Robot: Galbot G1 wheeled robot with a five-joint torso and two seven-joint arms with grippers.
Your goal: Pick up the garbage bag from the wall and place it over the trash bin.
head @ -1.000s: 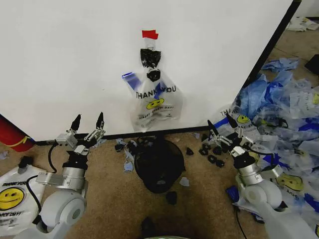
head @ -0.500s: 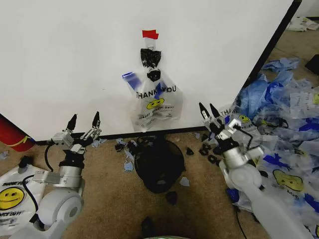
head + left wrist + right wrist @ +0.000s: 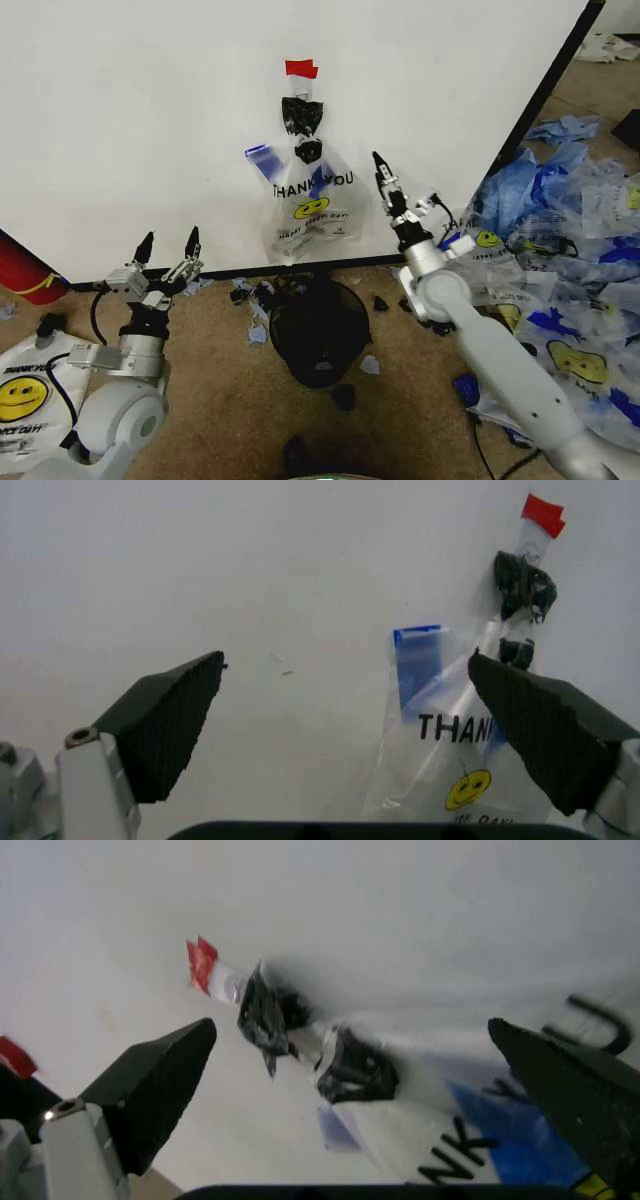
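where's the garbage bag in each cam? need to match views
Head view: garbage bag hangs at centre on the wall, above the trash bin.
Left wrist view: toward the picture's right side.
Right wrist view: lower right.
Shared landmark: red tape above the bag.

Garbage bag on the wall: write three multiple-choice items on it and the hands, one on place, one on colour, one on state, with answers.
1. Where is the trash bin?
A. on the floor below the garbage bag
B. beside the red cylinder
C. behind the wall

2. What colour is the tape piece above the bag?
A. blue
B. red
C. yellow

3. How is the right hand?
A. shut on the bag
B. resting on the floor
C. open, raised beside the bag

Answers: 1 A, the bin stands under the hanging bag. 2 B, the tape is red. 3 C, its fingers are spread and touch nothing; the left hand waits raised, open.
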